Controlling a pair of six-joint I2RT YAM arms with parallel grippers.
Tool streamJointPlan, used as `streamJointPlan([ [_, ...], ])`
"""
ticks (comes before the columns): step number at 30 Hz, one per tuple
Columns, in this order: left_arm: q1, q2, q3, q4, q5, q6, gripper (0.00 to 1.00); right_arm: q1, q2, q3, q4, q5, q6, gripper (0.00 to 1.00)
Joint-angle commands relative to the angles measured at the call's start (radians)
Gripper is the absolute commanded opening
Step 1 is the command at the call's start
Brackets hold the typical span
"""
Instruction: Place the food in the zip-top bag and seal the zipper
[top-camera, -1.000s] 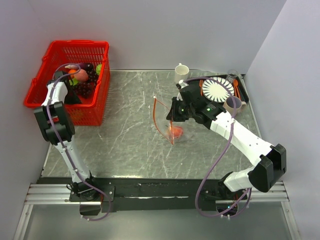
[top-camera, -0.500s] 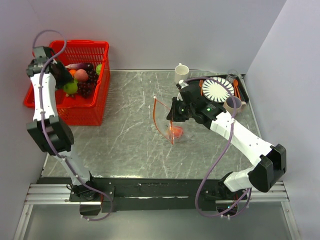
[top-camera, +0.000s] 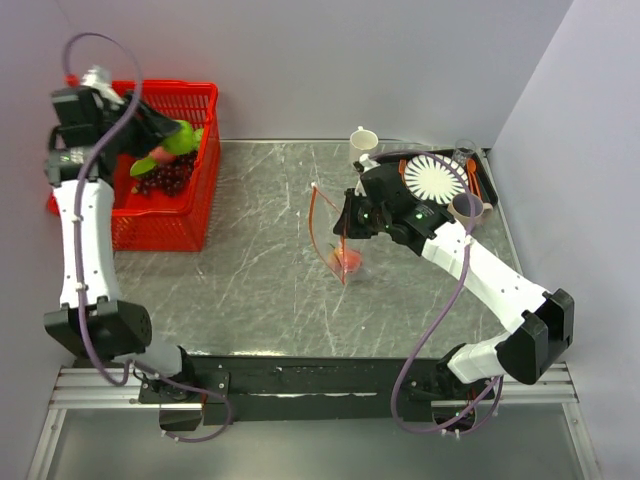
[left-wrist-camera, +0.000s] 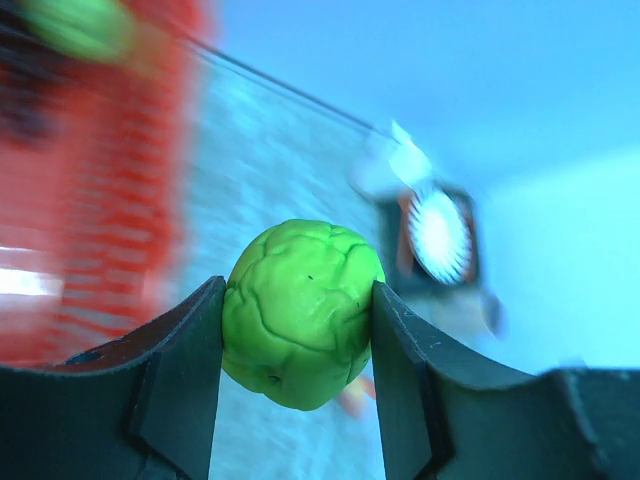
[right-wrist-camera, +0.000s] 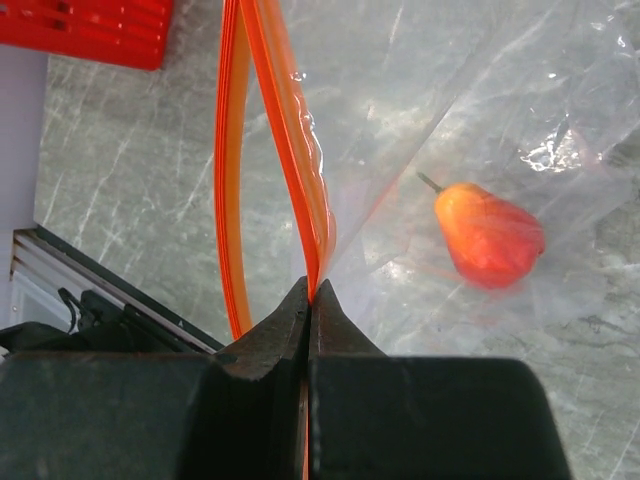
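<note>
**Top view.** The left gripper (top-camera: 177, 141) hangs over the red basket (top-camera: 205, 150) at the table's (top-camera: 250, 290) 10 o'clock corner. Its jaws stand about half apart, clamped on a piece of green food (top-camera: 182, 136). The zip-top bag (top-camera: 352, 272) sits near the middle of the table, held up by the right gripper (top-camera: 343, 232), which is closed on the zipper (top-camera: 316, 222). From the left gripper the bag lies toward 4 o'clock, well apart. The zipper loop runs roughly from 12 to 6, and its gap faces 9 o'clock, toward the left arm. An orange pear (top-camera: 349, 261) already lies inside the bag. A plate (top-camera: 435, 180) and a cup (top-camera: 363, 143) stand around 1 o'clock of the bag.

**Left wrist view.** Both fingers (left-wrist-camera: 180, 380) press the sides of the lumpy green ball, which fills the space between them. The basket blurs past at 9 o'clock. The plate shows faintly at 2 o'clock, so the camera looks across the table toward the bag's end.

**Right wrist view.** The fingertips (right-wrist-camera: 288, 318) are squeezed fully together with the orange strip pinched between them. Above the pinch the two lips bow apart toward 11 o'clock, leaving a slim slot. The pear rests at 3 o'clock of the pinch, under clear film.

The left arm has the carrying to do. I judge it must travel toward 4 o'clock and enter the mouth from the 9 o'clock side, across the zipper's long axis. The slot looks narrow for the ball, so it could catch on a lip.
</note>
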Motion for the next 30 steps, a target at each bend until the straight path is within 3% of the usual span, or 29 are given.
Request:
streamJointPlan([
  [1, -0.167, -0.083, -0.125, 0.183, 0.123, -0.1, 0.3, -0.003, 0.009, 0.064, 0.007, 0.02, -0.006, 0.0],
  [8, -0.416, -0.238, -0.459, 0.494, 0.132, -0.244, 0.33, -0.003, 0.032, 0.093, -0.015, 0.023, -0.017, 0.0],
  [14, -0.598, -0.238, -0.642, 0.779, 0.164, -0.364, 0.32, -0.003, 0.049, 0.109, -0.019, 0.014, -0.017, 0.0],
  [20, -0.71, -0.16, -0.612, 0.762, 0.059, -0.321, 0.34, -0.004, 0.047, 0.12, -0.026, 0.011, -0.015, 0.0],
  [24, -0.744, -0.125, -0.565, 0.613, -0.066, -0.231, 0.33, -0.004, 0.046, 0.129, -0.036, 0.036, -0.009, 0.0],
  [30, -0.795, -0.091, -0.602, 0.616, -0.154, -0.205, 0.32, -0.006, 0.035, 0.135, -0.044, 0.071, 0.011, 0.0],
])
